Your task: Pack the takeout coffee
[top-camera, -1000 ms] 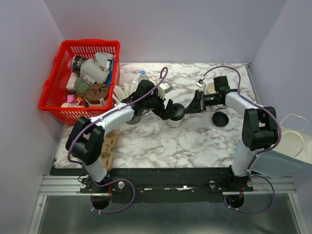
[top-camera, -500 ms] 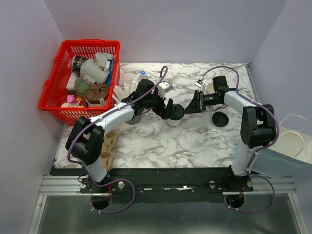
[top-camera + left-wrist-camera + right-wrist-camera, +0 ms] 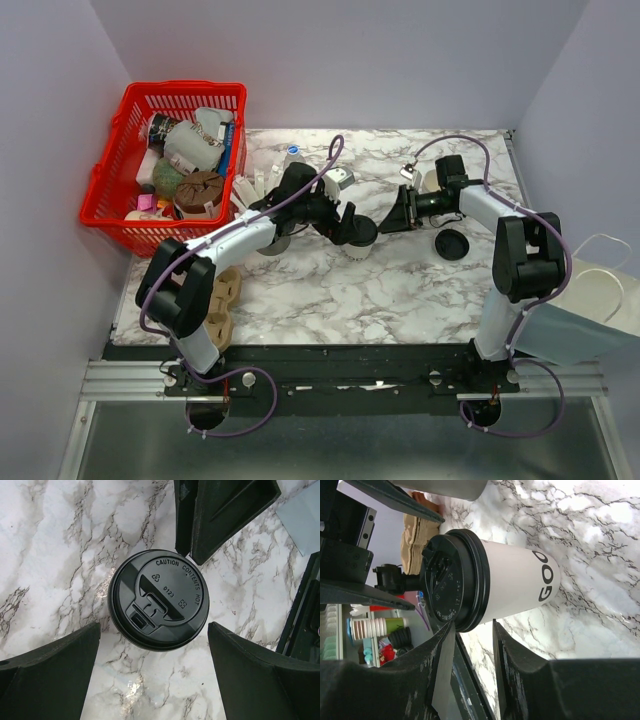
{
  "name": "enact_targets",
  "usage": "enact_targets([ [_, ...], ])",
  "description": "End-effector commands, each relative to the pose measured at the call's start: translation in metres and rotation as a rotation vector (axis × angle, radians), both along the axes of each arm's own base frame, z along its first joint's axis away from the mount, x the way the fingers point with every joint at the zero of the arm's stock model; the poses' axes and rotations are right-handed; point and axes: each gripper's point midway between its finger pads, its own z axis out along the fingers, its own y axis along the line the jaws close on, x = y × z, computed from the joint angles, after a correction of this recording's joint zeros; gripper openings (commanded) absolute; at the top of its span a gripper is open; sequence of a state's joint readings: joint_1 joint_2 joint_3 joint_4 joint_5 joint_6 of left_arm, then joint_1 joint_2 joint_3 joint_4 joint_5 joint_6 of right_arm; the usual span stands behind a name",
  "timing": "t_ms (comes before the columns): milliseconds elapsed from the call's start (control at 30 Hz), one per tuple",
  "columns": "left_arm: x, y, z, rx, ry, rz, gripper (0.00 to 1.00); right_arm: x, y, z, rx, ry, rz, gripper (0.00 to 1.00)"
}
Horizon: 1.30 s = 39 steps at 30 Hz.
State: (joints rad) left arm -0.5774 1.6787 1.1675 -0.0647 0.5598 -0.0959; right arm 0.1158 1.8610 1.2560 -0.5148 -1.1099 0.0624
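Observation:
One takeout coffee (image 3: pixel 360 240), a cream-white cup with a black lid, stands mid-table. My left gripper (image 3: pixel 351 224) hangs just above it, open. In the left wrist view the lid (image 3: pixel 159 600) lies between my wide-apart fingers (image 3: pixel 50 670), untouched. My right gripper (image 3: pixel 393 214) points at the cup from the right, with its jaws a narrow gap apart. In the right wrist view its fingertips (image 3: pixel 449 630) sit at the lid's rim, beside the cup (image 3: pixel 515 582), with nothing held. A loose black lid (image 3: pixel 452 244) lies on the table. An open cream cup (image 3: pixel 432 181) stands behind the right arm.
A red basket (image 3: pixel 110 160) full of items stands at the back left. A cup of white straws (image 3: pixel 252 186) and a clear bottle (image 3: pixel 292 155) stand behind the left arm. A cardboard carrier (image 3: pixel 222 300) lies at the front left. A white bag (image 3: pixel 600 290) sits off the right edge.
The right forearm has shifted slightly toward the back and its gripper has come down a little. The left gripper and the cup have stayed put.

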Motion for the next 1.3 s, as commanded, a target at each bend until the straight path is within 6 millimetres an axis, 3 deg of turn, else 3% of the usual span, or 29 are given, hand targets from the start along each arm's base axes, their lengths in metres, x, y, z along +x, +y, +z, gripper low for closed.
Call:
enact_targets([
  [0,0.009,-0.005,0.008,-0.02,-0.026,-0.004,0.96,0.008,-0.004,-0.007,-0.032,-0.014,-0.008,0.45],
  [267,0.01,-0.004,0.006,-0.01,-0.031,0.007,0.96,0.008,-0.004,-0.006,-0.027,-0.015,-0.005,0.45],
  [400,0.011,-0.002,0.006,-0.004,-0.033,0.018,0.96,0.008,-0.001,0.009,0.019,-0.04,0.018,0.47],
  [500,0.009,-0.003,0.012,-0.027,-0.027,0.01,0.96,0.007,0.003,0.028,0.065,-0.074,0.04,0.56],
  [533,0.009,-0.003,0.014,-0.033,-0.026,0.011,0.96,0.007,0.003,0.034,0.074,-0.088,0.044,0.65],
  [633,0.011,-0.004,0.02,-0.048,-0.026,0.024,0.98,0.011,0.005,0.042,0.081,-0.105,0.046,0.79],
  [867,0.025,0.008,0.017,-0.055,0.018,0.13,0.98,0.019,0.005,0.019,0.028,-0.079,0.03,0.82],
  [1267,0.029,0.019,0.005,-0.117,0.121,0.182,0.98,0.001,0.02,0.009,0.048,-0.047,0.08,0.82],
])
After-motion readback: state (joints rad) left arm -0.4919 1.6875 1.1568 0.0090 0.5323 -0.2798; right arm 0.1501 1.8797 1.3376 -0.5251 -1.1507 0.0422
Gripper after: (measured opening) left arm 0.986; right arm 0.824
